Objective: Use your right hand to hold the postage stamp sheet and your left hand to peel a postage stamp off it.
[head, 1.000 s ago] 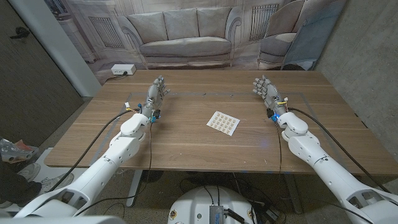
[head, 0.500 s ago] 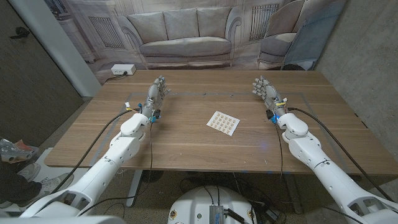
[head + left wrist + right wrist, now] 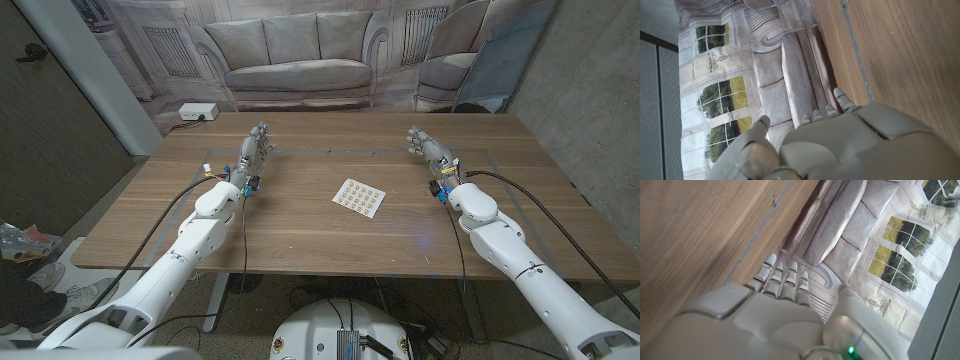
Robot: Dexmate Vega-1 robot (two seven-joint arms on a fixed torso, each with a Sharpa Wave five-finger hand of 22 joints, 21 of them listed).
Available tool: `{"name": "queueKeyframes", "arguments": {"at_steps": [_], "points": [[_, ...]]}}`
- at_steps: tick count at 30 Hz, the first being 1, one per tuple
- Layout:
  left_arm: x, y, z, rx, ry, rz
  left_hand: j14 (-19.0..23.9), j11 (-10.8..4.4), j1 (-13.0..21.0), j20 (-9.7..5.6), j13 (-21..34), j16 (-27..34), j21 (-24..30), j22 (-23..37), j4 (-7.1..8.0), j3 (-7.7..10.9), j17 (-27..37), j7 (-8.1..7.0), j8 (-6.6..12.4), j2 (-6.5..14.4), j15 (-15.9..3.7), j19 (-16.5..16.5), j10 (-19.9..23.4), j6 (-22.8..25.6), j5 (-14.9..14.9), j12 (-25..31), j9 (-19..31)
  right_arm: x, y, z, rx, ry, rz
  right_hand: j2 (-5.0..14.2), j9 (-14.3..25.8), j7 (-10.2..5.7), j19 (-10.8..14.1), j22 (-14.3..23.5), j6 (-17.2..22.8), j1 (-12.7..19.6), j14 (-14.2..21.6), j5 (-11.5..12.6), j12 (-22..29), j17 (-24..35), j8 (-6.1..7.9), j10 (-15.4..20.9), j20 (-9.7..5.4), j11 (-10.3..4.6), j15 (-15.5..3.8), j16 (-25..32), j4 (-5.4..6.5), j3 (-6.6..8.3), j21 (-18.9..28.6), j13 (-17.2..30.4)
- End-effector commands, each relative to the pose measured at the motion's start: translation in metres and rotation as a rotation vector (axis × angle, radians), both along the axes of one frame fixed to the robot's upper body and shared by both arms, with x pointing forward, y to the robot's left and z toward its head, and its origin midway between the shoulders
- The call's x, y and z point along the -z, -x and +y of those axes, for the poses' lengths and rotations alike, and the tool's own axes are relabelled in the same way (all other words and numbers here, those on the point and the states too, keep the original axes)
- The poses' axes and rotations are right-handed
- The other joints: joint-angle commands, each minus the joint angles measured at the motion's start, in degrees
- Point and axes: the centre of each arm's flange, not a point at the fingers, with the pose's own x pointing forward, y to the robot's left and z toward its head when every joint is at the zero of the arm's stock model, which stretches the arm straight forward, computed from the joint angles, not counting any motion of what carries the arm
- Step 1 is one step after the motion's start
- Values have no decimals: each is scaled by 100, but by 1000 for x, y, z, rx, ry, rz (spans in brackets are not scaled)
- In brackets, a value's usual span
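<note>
A white postage stamp sheet with rows of small orange stamps lies flat on the wooden table, a little right of the middle. My left hand stands well to the sheet's left near the far side, fingers straight and empty. My right hand is to the sheet's right and farther back, fingers stretched out, holding nothing. The left wrist view looks along the palm side of my left hand, and the right wrist view along the palm side of my right hand.
A white power strip lies at the table's far left corner. Behind the table hangs a backdrop printed with a sofa. Thin tape lines mark the tabletop between the hands. Cables run along both forearms.
My right hand has turned and tipped forward, showing narrower than before. The left hand and the stamp sheet have stayed where they were.
</note>
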Motion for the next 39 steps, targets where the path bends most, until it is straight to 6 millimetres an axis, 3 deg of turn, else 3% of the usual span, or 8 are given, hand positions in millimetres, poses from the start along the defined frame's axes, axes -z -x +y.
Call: {"name": "queueKeyframes", "arguments": {"at_steps": [1,13,39], "points": [[-2,-3,-3,8,-9,4,-463,43,12,34,21,21,-8,15,-9,18,25,-70,47,351,42,-551,-495,-391,27,33,23,-2,19,10,112,161,-19,-11,33,9,13,15,90,99,70,19,30,19,44,73,56,-6,2,17,-44,13,-7,8],[-4,-11,-7,28,-18,14,-422,95,19,62,23,26,-30,16,-15,18,26,-107,39,340,102,-527,-444,-380,28,42,25,-6,36,22,198,281,-60,38,34,-13,99,18,310,220,235,27,96,20,102,281,22,-66,-80,47,-179,106,-50,8],[-8,-15,-12,41,-39,15,-356,150,25,110,27,30,-58,20,-21,13,29,-120,32,321,150,-458,-384,-351,27,46,27,-16,74,63,365,618,-108,75,35,-35,165,21,398,283,314,28,114,23,96,385,17,-134,-129,38,-269,180,-95,6]]}}
